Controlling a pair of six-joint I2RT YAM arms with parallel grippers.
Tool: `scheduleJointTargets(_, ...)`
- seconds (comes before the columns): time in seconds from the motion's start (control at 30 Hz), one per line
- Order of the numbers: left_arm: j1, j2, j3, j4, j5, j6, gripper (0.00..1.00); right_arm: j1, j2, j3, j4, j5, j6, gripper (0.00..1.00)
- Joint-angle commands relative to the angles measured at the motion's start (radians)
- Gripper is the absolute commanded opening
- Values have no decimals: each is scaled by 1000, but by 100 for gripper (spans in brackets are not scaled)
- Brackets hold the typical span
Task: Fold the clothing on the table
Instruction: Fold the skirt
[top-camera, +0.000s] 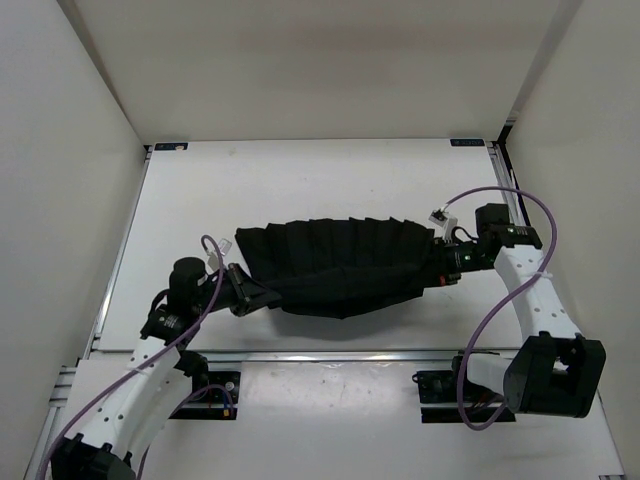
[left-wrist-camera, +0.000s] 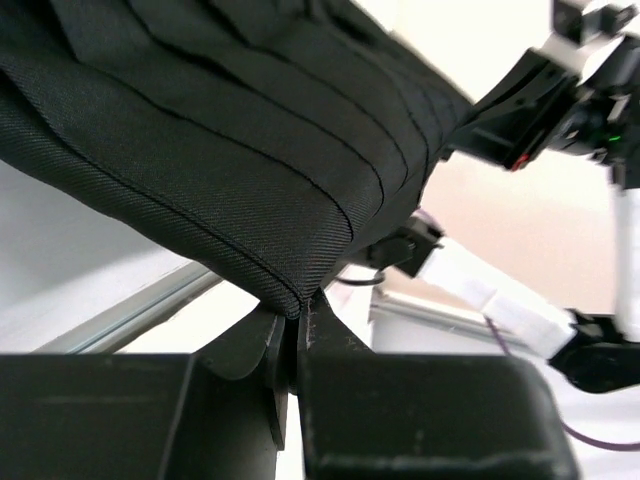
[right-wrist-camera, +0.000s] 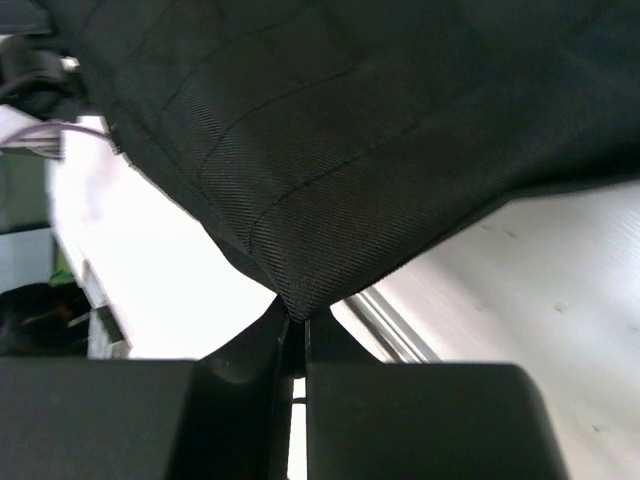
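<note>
White table (top-camera: 300, 170) | pleated black twill clothing (top-camera: 340, 265) | left fingers (left-wrist-camera: 250, 350), right fingers (right-wrist-camera: 255, 345) pinching corners

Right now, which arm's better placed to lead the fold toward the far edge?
Right, marginally. The right pincer and left pincer each pinch a corner of the clothing, but the right sits nearer the far edge of the table.

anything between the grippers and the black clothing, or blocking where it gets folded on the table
Nothing visible. The left gripper is shut on a left corner of the clothing, and the right gripper on a corner at its right end. No other object shows on the table around it.
</note>
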Motion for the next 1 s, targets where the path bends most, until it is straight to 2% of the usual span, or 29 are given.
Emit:
scheduleJointTargets(0.0, 92, -36, -5, -13, 33, -24, 0, -36, 6, 58, -23, -11, -42, 0)
scheduleJointTargets(0.23, 85, -13, -2, 68, 8, -84, 0, -30, 9, 62, 3, -19, -32, 0)
scheduleJointTargets(0.37, 124, 57, 4, 333, -13, -264, 0, -13, 77, 139, 64, -45, 23, 0)
scheduleJointTargets(0.53, 133, 315, 172, 448, -58, -260, 0, -30, 239, 242, 156, -157, 144, 0)
scheduleJointTargets(0.67, 170, 502, 232, 535, -108, -335, 0, -65, 403, 294, 267, -260, 297, 0)
scheduleJointTargets(0.73, 182, 669, 336, 574, -137, -335, 0, -82, 489, 347, 323, -298, 383, 0)
scheduleJointTargets(0.77, 188, 714, 396, 585, -150, -320, 3, -96, 564, 416, 367, -307, 432, 6)
scheduleJointTargets(0.8, 194, 802, 416, 622, -168, -311, 19, -96, 630, 497, 419, -319, 487, 21)
scheduleJointTargets(0.83, 198, 893, 463, 678, -197, -317, 37, -89, 670, 604, 467, -307, 538, 69)
scheduleJointTargets(0.87, 207, 935, 487, 718, -202, -341, 39, -75, 751, 669, 471, -295, 532, 79)
scheduleJointTargets(0.9, 216, 1021, 496, 817, -235, -380, 49, -64, 826, 817, 430, -214, 496, 81)
scheduleJointTargets(0.93, 237, 1107, 520, 893, -252, -409, 95, -47, 851, 878, 409, -153, 474, 85)
scheduleJointTargets(0.97, 244, 1146, 578, 916, -253, -459, 99, -29, 885, 986, 361, -31, 430, 90)
